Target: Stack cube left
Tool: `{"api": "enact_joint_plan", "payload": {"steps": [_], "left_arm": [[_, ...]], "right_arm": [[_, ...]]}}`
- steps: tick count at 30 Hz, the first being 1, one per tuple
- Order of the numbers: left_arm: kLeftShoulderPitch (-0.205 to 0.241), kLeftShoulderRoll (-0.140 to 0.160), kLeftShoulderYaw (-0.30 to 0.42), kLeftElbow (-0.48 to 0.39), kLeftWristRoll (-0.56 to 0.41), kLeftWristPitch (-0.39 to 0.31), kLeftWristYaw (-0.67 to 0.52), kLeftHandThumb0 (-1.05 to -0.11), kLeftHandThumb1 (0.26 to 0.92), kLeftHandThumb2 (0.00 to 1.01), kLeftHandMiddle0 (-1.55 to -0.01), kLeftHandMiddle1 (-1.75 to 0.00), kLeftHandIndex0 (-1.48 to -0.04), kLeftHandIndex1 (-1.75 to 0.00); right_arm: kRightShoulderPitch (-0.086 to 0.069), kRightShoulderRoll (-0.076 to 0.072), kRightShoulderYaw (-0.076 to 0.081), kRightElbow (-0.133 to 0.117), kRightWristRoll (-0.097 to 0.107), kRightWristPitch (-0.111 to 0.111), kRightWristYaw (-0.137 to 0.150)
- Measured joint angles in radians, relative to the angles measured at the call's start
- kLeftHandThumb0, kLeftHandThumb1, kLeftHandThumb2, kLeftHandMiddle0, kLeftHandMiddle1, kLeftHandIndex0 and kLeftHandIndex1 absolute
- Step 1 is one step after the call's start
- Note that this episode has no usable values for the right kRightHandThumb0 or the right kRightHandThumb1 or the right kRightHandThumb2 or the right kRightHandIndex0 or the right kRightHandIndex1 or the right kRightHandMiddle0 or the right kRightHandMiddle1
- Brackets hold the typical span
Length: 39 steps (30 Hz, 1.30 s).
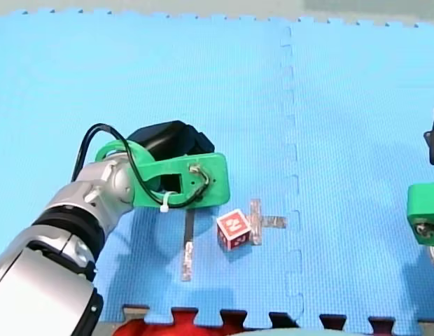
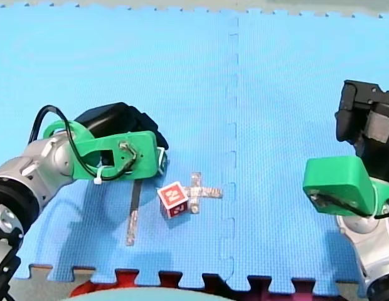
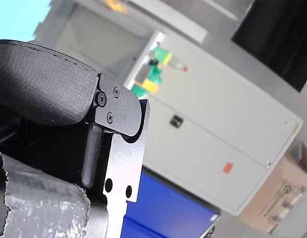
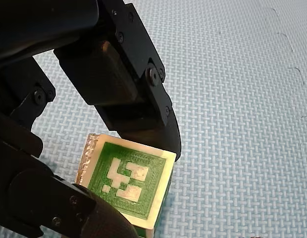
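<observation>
A blue foam mat (image 2: 276,75) made of joined tiles carries everything. The red cube (image 2: 172,199) with a white mark on its top stands on the mat near the near edge, a little to the left of the seam between the tiles. It sits on the left end of a grey tape cross (image 2: 206,190). A separate tape strip (image 2: 133,216) lies just beside the cube, toward the left edge.

The left robot hand (image 2: 119,122) is black and is above the mat, close to the red cube on the far-left side but apart from it. A green bracket (image 2: 116,153) at its wrist covers it, so I cannot tell from the head views if it holds something. The right robot hand (image 2: 367,122) is near the right edge of the mat, well apart from the red cube, and I cannot tell its state either.

In the second wrist view, a robot hand (image 4: 119,84) is clamped on a green cube (image 4: 128,181) with a pale square pattern on its upper face, held over the mat. The first wrist view shows a black robot hand (image 3: 59,94) before a grey cabinet (image 3: 208,124).
</observation>
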<state>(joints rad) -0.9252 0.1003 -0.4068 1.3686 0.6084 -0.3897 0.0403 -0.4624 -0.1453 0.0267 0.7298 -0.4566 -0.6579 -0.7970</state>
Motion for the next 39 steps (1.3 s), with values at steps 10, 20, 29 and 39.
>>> {"api": "enact_joint_plan", "payload": {"steps": [10,20,29,39], "left_arm": [[-0.007,0.011,-0.026,-0.004,0.024,-0.05,0.032,-0.476,0.781,0.0,-0.95,-1.75,-1.31,-0.09],[-0.091,0.087,-0.039,-0.06,0.023,-0.229,0.051,-0.481,0.787,0.0,-0.96,-1.75,-1.31,-0.07],[-0.125,0.091,0.009,-0.066,-0.053,-0.233,-0.103,-0.484,0.785,0.0,-0.97,-1.75,-1.3,-0.05],[-0.15,0.102,0.021,-0.081,-0.075,-0.235,-0.161,-0.492,0.78,0.0,-0.96,-1.75,-1.31,-0.04]], "right_arm": [[0.001,0.002,0.002,0.004,-0.003,-0.005,-0.009],[-0.003,0.012,0.008,0.044,-0.005,-0.005,-0.022],[-0.01,0.013,0.01,0.056,-0.006,-0.007,-0.031],[-0.017,0.013,0.019,0.07,-0.008,-0.007,-0.045]]}}
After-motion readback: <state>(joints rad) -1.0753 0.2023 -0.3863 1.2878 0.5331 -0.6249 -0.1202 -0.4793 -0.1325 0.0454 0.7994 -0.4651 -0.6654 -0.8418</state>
